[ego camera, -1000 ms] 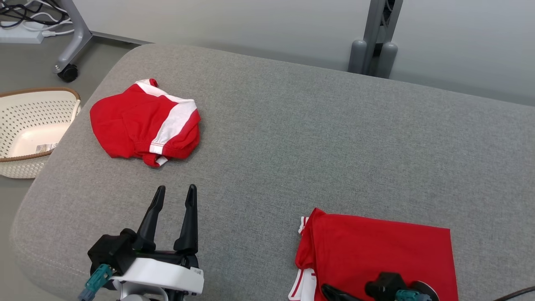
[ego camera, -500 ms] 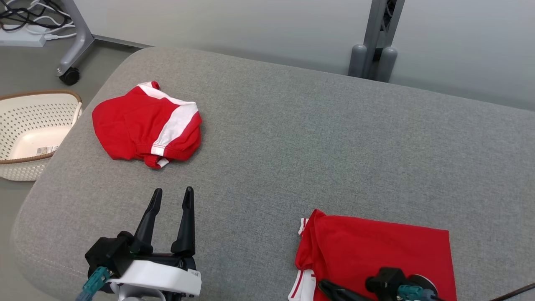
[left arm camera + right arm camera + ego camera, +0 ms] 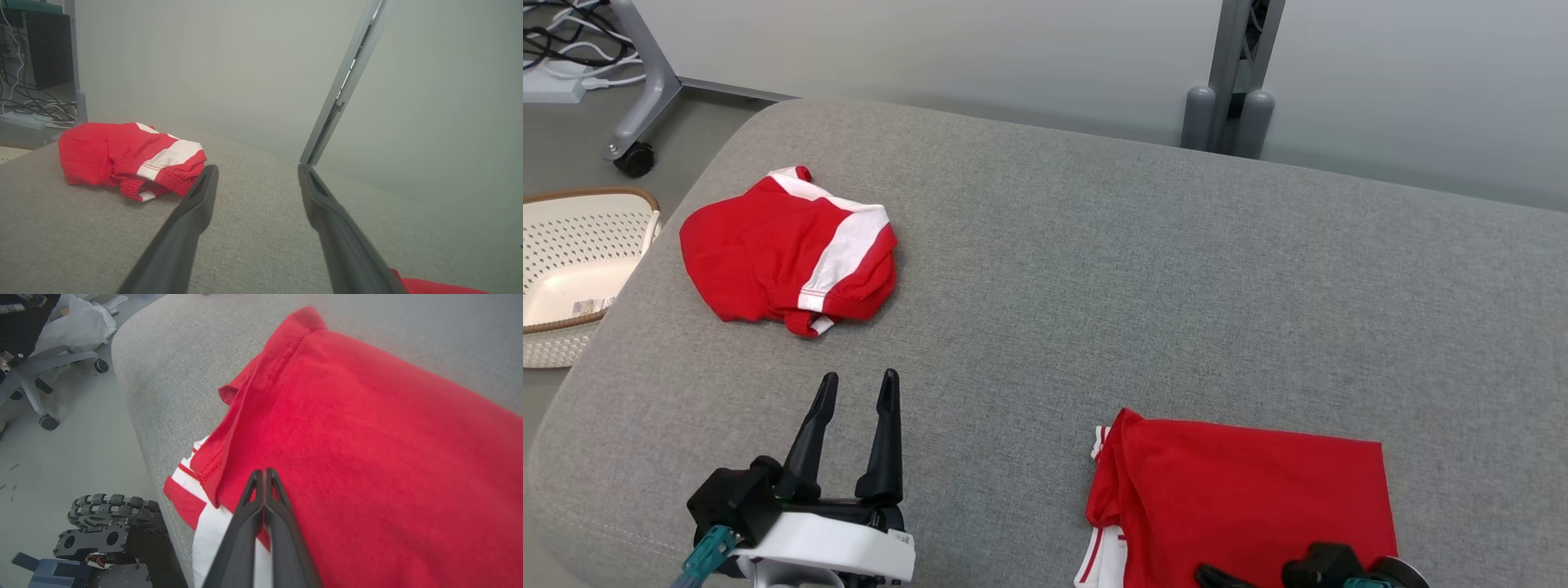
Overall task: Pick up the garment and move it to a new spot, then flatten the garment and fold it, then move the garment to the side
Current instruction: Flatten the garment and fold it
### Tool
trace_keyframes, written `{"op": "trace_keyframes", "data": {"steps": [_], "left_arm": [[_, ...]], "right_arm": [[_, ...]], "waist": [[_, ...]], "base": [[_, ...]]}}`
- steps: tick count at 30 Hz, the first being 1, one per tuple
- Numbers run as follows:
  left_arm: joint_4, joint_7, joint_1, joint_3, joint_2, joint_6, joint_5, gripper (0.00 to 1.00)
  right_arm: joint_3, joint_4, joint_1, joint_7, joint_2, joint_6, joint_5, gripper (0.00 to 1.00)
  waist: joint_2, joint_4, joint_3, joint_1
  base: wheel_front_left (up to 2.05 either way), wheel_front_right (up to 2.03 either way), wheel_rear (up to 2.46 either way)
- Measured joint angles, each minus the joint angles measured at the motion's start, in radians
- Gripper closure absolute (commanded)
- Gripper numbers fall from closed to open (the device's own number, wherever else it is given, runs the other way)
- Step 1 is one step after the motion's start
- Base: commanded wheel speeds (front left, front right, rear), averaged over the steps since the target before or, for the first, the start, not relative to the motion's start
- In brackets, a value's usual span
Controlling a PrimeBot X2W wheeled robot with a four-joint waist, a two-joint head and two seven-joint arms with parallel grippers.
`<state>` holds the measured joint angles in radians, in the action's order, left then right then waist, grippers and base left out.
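Since a second ago the head camera has swung, so everything on the bench [image 3: 1094, 278] sits a little further left in the frame; against the cloth beneath it, the right claw [image 3: 1207, 575] has drawn back toward the lower right corner, and just its dark fingers and mount show at the bottom edge; the left claw [image 3: 859, 377] has hardly moved, at the lower left with its fingers pointing up the frame and spread wide, nothing between them; the folded red garment [image 3: 1241, 490] lies flat at the lower right of the grey bench, a neat rectangle with white-and-red trim peeping out at its lower left corner; in the right wrist view the right claw's fingers are pressed together, tips over the red cloth just beside its folded left edge, with no cloth pinched between them; whether the tips touch the fabric cannot be told; the crumpled red-and-white garment [image 3: 784, 253] lies in a heap at the upper left of the bench, well apart from the folded one and near the bench's left edge; in the left wrist view it lies at the left, beyond the left finger's tip; a cream perforated basket [image 3: 596, 193] stands on the floor at the left edge of the frame, beside the bench; a grey post [image 3: 1232, 73] rises behind the bench at the top.
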<state>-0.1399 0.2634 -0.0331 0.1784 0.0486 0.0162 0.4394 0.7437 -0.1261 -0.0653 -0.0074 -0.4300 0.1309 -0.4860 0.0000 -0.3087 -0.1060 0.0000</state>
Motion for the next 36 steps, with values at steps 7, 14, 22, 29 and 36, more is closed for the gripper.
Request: {"op": "trace_keyframes", "data": {"steps": [7,14,22,29,36], "left_arm": [[-0.003,0.000,-0.001,0.003,0.000,0.002,-0.001,0.00],[-0.006,0.000,-0.004,0.001,0.000,0.005,-0.007,0.00],[-0.007,0.000,-0.003,0.003,0.000,0.005,-0.006,0.00],[-0.006,0.000,-0.004,0.005,0.000,0.005,0.000,0.00],[-0.004,0.000,-0.005,0.008,0.000,0.001,0.004,0.00]], "right_arm": [[0.034,-0.022,0.003,0.030,0.008,0.000,0.002,1.00],[0.089,-0.045,-0.013,0.053,0.008,0.000,-0.003,1.00],[0.120,-0.059,-0.038,0.051,0.017,0.000,-0.019,1.00],[0.133,-0.073,-0.071,0.048,0.020,0.000,-0.023,1.00],[0.146,-0.090,-0.110,0.038,0.023,0.000,-0.011,1.00]], "waist": [[0.0000,-0.009,-0.007,0.0000],[0.0000,-0.028,-0.009,0.0000],[0.0000,-0.047,-0.007,0.0000],[0.0000,-0.058,-0.015,0.0000],[0.0000,-0.066,-0.024,0.0000]], "base": [[0.00,0.00,0.00],[0.00,0.00,0.00],[0.00,0.00,0.00],[0.00,0.00,0.00],[0.00,0.00,0.00]]}}
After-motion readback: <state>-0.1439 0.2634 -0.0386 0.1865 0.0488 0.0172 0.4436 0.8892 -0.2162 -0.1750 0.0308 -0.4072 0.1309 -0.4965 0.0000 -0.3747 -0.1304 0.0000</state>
